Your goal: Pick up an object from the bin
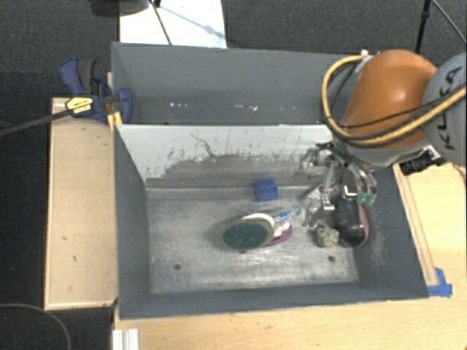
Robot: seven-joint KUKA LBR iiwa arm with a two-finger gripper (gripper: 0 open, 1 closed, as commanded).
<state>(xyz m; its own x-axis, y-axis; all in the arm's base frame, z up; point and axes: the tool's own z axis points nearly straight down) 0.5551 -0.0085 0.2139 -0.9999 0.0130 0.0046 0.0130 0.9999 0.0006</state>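
The arm [438, 93] comes in over the bin's right rim, its orange cover [390, 86] and looped cables above the back right corner. From there the wrist hangs down into the bin [190, 265], and the jaws sit low over the right end of the floor, close to the right wall. Metal parts and wires crowd around them, so I cannot tell whether the jaws are wide or narrow, or whether anything sits between them.

Two things lie right at the jaws. A pale lump [326, 236], small and rough like a pebble, rests on the floor just under them, on the side towards the bin's middle. A dark oblong thing [352, 226] with a reddish edge lies just beside the lump, nearer the right wall, partly behind the wrist's hardware.

Further towards the middle of the floor a dark green round pad [244, 235] lies flat, touching a white and purple thing [278, 230] on its right side. A small blue-tipped piece [292, 214] lies between that pair and the jaws. A blue block [265, 190] stands apart, near the foot of the back wall.
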